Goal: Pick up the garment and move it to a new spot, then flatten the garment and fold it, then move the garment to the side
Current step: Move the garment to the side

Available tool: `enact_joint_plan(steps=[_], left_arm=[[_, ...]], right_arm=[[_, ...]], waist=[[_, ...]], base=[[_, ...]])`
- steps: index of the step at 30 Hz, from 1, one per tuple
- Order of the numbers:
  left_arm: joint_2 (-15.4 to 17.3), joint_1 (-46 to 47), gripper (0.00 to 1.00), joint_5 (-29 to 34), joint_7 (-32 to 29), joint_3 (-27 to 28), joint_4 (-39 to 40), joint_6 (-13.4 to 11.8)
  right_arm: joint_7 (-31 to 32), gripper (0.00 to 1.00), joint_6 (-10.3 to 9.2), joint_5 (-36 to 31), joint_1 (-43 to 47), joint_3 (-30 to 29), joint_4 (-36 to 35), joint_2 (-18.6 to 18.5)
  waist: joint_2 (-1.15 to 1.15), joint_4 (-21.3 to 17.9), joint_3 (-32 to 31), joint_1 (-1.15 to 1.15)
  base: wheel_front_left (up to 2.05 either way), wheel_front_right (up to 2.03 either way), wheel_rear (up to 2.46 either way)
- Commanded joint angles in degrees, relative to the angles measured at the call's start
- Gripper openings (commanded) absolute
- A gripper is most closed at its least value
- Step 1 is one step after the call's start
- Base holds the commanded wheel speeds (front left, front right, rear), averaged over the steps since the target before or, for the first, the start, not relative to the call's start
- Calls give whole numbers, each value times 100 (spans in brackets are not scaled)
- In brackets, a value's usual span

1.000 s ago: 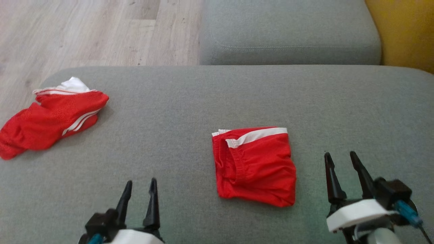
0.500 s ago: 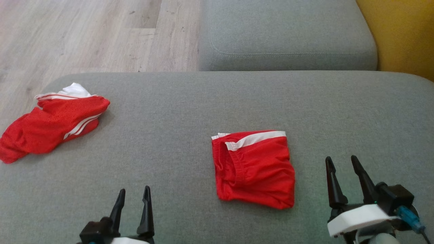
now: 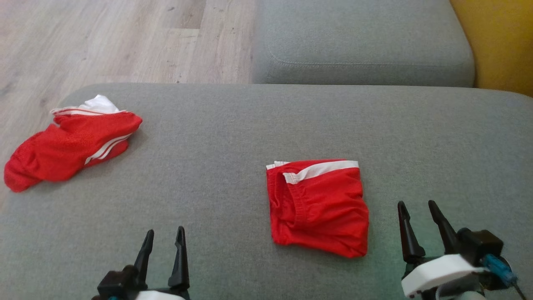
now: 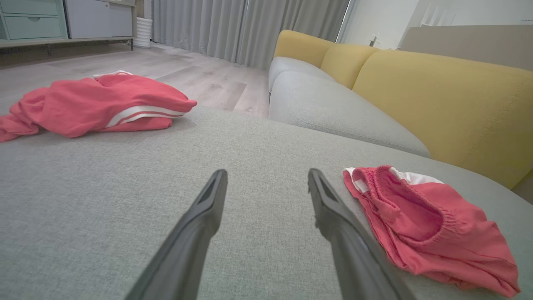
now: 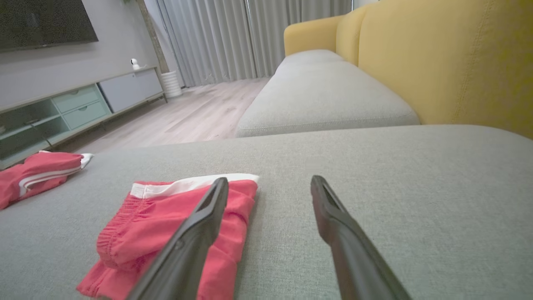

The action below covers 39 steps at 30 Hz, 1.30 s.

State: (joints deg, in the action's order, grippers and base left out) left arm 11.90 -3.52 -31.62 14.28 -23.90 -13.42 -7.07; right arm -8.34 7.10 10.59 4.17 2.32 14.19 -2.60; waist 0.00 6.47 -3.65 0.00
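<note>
A red garment with a white stripe lies folded into a rough square in the middle of the grey cushion. It is at the lower right in the left wrist view and at the lower left in the right wrist view. My left gripper hovers open near the cushion's front, left of the garment and apart from it. Just right of the garment, my right gripper is open with nothing between its fingers.
A second red garment with white stripes lies crumpled at the cushion's far left edge. Another grey seat cushion and a yellow sofa back lie beyond. Wooden floor is at the upper left.
The head camera has shifted a little. Both grippers have drawn back slightly toward the near edge, still open. The garments lie as before.
</note>
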Motion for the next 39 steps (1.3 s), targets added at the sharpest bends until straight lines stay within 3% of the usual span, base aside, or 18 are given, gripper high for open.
enact_joint_plan(steps=[1,10,16,25,28,29,30,32,33,39], left_arm=[[77,317,100,77,46,188,201,-26],[67,416,100,95,20,142,347,-62],[-8,478,100,60,26,130,373,-57],[-136,587,100,65,55,210,336,0],[-176,626,100,98,62,249,319,18],[-183,636,100,110,64,260,313,28],[-191,649,100,123,65,269,308,38],[-204,682,100,157,67,276,300,61],[-210,700,100,175,68,277,298,73],[-225,796,100,257,70,308,355,129]], right_arm=[[63,100,39,-43,-314,102,-141,-28],[1049,100,39,-277,-1202,-124,14,-28],[1901,100,39,-388,-1640,-229,701,-28],[2362,100,39,-402,-1977,-281,1521,-28],[2411,78,39,-291,-2111,-128,1685,-28],[2407,65,39,-264,-2155,-74,1722,-28],[2402,45,39,-233,-2200,-15,1755,-28],[2390,26,39,-165,-2288,104,1817,-28],[2379,2,39,-124,-2333,158,1846,-28],[2036,0,39,-103,-2670,229,1878,-28]], waist=[[0,45,27,0],[0,337,235,0],[0,680,504,0],[0,930,962,0],[0,908,1067,0],[0,884,1095,0],[0,852,1120,0],[0,765,1166,0],[0,713,1186,0],[0,178,1335,0]], base=[[0,0,0],[0,0,0],[0,0,0],[0,0,0],[0,0,0],[0,0,0],[0,0,0],[0,0,0],[0,0,0],[0,0,0]])
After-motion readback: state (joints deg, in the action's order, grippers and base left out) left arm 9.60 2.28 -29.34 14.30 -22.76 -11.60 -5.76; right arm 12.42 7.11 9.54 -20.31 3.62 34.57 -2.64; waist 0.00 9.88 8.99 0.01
